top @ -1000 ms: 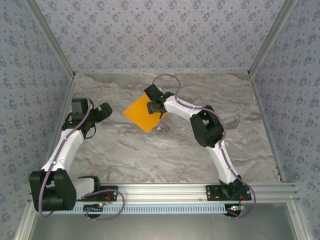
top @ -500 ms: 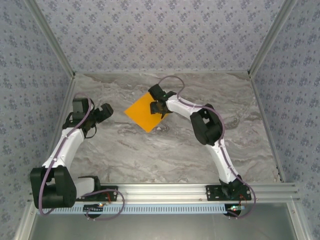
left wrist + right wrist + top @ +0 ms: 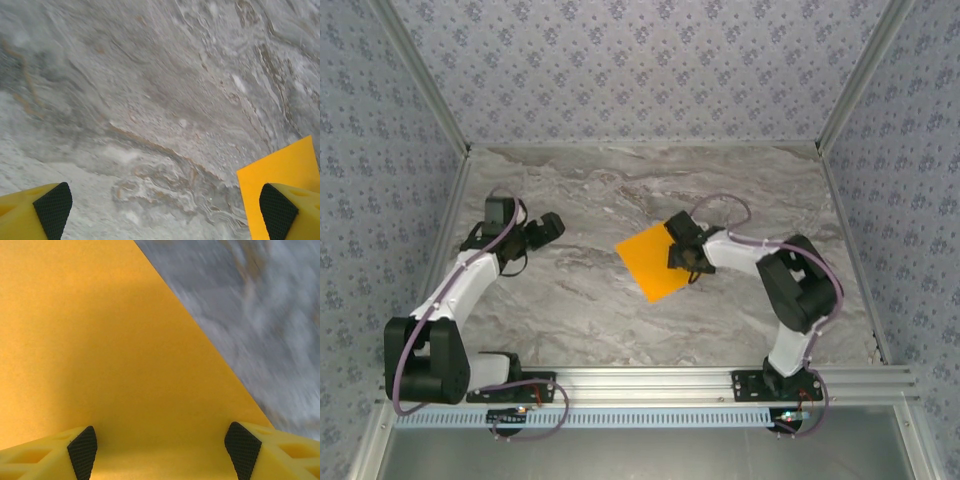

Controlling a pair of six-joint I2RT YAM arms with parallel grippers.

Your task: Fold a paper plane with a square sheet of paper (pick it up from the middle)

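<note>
The square sheet of paper (image 3: 650, 264) is a flat bright-orange square lying cornerwise on the marble table, right of centre, with no crease showing. My right gripper (image 3: 682, 257) sits over its right edge. In the right wrist view that gripper (image 3: 162, 450) is open, both fingertips (image 3: 83, 450) spread wide directly above the orange sheet (image 3: 100, 340). My left gripper (image 3: 552, 228) hovers at the left and is open (image 3: 162, 207) over bare marble, with one corner of the sheet (image 3: 280, 167) by its right fingertip (image 3: 277, 210). The paper plane is out of view.
The grey marble tabletop (image 3: 580, 300) is enclosed by patterned walls at the back and both sides. A metal rail (image 3: 650, 385) carrying the arm bases runs along the near edge.
The right gripper and the orange sheet have slid together from back-left of centre toward the right and nearer. The left gripper has shifted a little to the right.
</note>
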